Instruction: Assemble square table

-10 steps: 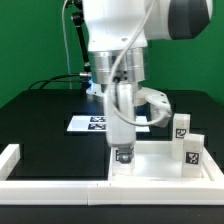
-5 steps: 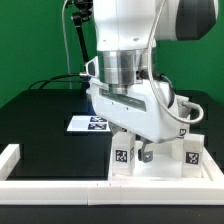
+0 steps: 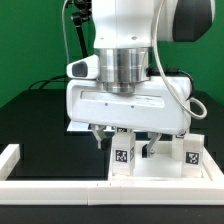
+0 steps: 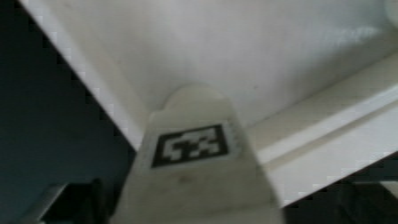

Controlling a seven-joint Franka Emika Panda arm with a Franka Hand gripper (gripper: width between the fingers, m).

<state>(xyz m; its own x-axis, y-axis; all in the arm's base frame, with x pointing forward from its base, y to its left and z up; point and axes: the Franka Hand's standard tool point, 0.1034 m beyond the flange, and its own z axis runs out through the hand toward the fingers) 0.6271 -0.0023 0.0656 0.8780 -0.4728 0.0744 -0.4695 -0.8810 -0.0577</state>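
- No words, brand names or numbers can be read anywhere; the only signs are black-and-white square marker tags.
- One tag stands on the side of a white leg (image 3: 122, 158) on the table top (image 3: 165, 172), near the worktop's front edge; the wrist view shows this leg's tag (image 4: 192, 145) close up.
- Another tag sits on a second leg (image 3: 192, 154) toward the exterior view's right.
- The marker board (image 3: 88, 124), near the worktop's middle, carries tags, partly hidden.
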